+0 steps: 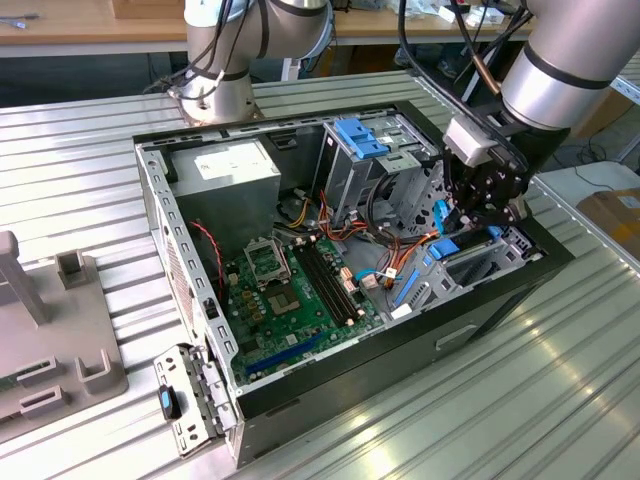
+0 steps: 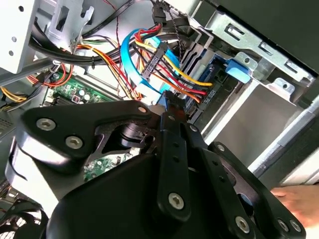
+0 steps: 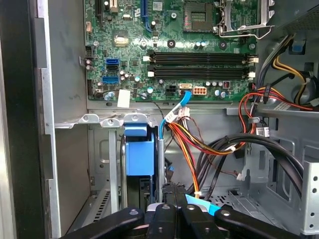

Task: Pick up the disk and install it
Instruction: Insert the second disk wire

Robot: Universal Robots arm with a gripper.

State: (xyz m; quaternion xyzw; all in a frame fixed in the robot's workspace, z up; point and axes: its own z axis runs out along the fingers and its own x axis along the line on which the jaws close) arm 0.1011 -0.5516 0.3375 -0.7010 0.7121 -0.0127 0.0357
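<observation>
black end effector (image 2: 172,107) among coloured cables (image 2: 149,59) — blue latch (image 2: 239,69), green board (image 2: 70,89)

Matt black end effector (image 2: 169,144); ribbed metal table (image 1: 520,390).

Dark disk (image 1: 470,258) with blue side rails, sitting straight in the case's bay

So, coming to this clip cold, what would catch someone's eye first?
Probably the open computer case lying on the slatted metal table, its green circuit board exposed in the middle. Next, the gripper reaching down into the drive bay at the exterior view's right, among red, yellow and blue cables. Beneath it sits the disk, marked by its bright blue rails.
</observation>
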